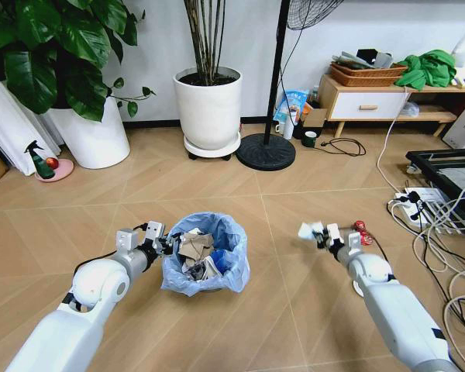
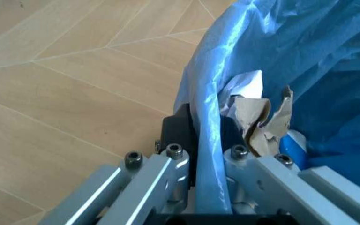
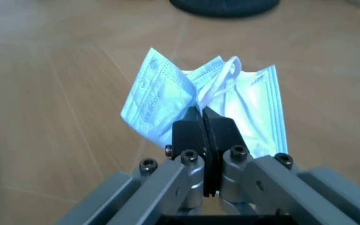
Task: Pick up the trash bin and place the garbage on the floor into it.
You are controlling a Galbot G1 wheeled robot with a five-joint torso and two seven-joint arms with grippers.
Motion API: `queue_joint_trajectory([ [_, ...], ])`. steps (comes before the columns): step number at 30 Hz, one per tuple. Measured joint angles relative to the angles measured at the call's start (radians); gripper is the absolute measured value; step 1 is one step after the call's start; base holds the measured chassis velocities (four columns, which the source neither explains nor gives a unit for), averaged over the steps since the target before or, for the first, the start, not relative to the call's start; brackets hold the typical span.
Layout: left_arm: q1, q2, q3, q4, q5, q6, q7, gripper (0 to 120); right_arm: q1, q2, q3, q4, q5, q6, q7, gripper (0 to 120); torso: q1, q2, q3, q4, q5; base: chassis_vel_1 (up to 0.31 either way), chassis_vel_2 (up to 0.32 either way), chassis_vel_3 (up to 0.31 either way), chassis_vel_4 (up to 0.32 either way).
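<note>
bright even indoor light | soft shadows | right wrist background blurred

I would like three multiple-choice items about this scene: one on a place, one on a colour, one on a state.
1. Where is the trash bin?
A. on the wooden cabinet
B. held above the floor, between the two arms
C. inside a white pot

2. What colour is the bin's bag?
A. light blue
B. black
C. green

3. What is the right gripper doing?
A. hanging open
B. pinching the bin's rim
C. shut on a face mask

Answers:
1 B, the head view shows it between the arms.
2 A, both views show blue plastic.
3 C, its fingers clamp the mask; the left gripper pinches the rim.
</note>
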Motion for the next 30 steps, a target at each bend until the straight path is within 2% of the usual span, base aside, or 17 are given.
queue_joint_trajectory([
  [7,0.007,-0.007,0.004,0.013,0.024,-0.001,0.009,1,-0.054,-0.062,-0.029,0.26,0.076,-0.038,0.0,0,0.0,0.0,0.0,-0.0003,0.0,0.0,0.0,0.0,0.0],
  [8,0.007,-0.007,0.004,0.013,0.024,-0.001,0.009,1,-0.054,-0.062,-0.029,0.26,0.076,-0.038,0.0,0,0.0,0.0,0.0,-0.0003,0.0,0.0,0.0,0.0,0.0],
  [11,0.004,-0.007,0.006,0.019,0.024,-0.001,0.01,1,-0.078,-0.104,-0.061,0.406,0.131,-0.051,0.004,0,0.0,0.0,0.0,-0.0002,0.0004,0.0,0.0,0.0,0.0],
  [12,0.004,-0.007,0.006,0.019,0.024,-0.001,0.01,1,-0.078,-0.104,-0.061,0.406,0.131,-0.051,0.004,0,0.0,0.0,0.0,-0.0002,0.0004,0.0,0.0,0.0,0.0],
  [14,0.002,-0.004,0.007,0.021,0.023,-0.001,0.01,1,-0.081,-0.128,-0.076,0.482,0.162,-0.057,0.005,0,0.0,0.0,0.0,-0.0003,-0.0005,0.0,0.0,0.0,0.0],
  [16,0.001,-0.004,0.008,0.026,0.022,-0.001,0.011,1,-0.07,-0.148,-0.101,0.545,0.199,-0.063,0.006,0,0.0,0.0,0.0,-0.0004,0.0005,0.0,0.0,0.0,0.0],
  [19,-0.004,-0.005,0.013,0.031,0.022,-0.001,0.013,1,-0.045,-0.158,-0.131,0.588,0.228,-0.072,0.011,0,0.0,0.0,0.0,-0.0003,-0.0005,0.0,0.0,0.0,0.0],
  [23,-0.012,-0.006,0.022,0.037,0.019,0.0,0.013,1,0.006,-0.166,-0.197,0.632,0.271,-0.089,0.013,0,0.0,0.0,0.0,-0.0003,0.0001,0.0,0.0,0.0,0.0],
  [30,-0.018,-0.006,0.027,0.043,0.016,0.002,0.012,1,0.12,-0.165,-0.391,0.668,0.304,-0.095,0.019,0,0.0,0.0,0.0,-0.0001,0.0001,0.0,0.0,0.0,0.0],
])
